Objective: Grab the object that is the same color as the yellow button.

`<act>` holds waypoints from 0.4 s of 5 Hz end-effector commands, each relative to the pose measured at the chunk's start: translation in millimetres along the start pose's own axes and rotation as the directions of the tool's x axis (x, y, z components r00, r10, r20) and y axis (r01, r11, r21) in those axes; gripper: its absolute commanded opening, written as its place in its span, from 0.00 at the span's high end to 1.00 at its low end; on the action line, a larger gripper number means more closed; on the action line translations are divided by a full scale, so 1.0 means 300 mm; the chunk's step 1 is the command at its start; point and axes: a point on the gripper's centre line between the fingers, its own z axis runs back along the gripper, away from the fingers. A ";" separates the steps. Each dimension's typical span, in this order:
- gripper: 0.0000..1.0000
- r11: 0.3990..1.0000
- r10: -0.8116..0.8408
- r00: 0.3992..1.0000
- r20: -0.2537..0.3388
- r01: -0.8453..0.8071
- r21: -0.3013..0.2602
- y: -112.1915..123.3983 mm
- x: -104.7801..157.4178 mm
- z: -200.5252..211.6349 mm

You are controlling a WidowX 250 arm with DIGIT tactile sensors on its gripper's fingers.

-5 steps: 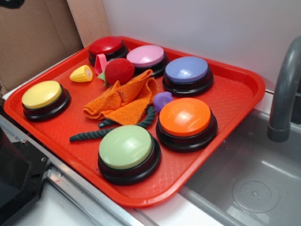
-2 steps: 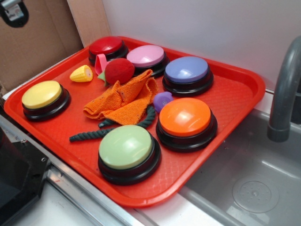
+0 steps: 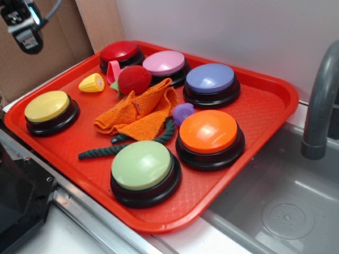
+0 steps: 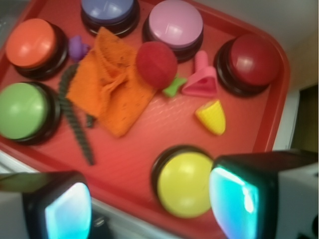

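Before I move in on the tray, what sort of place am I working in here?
Likely a toy kitchen or sink-side lab setup: a grey faucet over a metal sink basin, beside a red tray of coloured dome buttons and play items like the yellow toy corn. The gripper is open above it.

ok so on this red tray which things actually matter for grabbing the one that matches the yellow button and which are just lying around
Belongs to the job:
yellow toy corn, the thing to grab
yellow button, the colour reference
gripper, up high with jaws open

Just lying about:
red button
pink button
purple button
orange button
green button
orange cloth
red ball
green rope
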 end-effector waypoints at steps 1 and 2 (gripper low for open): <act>0.00 0.992 -0.104 0.994 0.016 0.102 0.077 0.144 0.056 -0.153; 0.00 0.994 -0.084 0.996 0.024 0.082 0.079 0.174 0.069 -0.220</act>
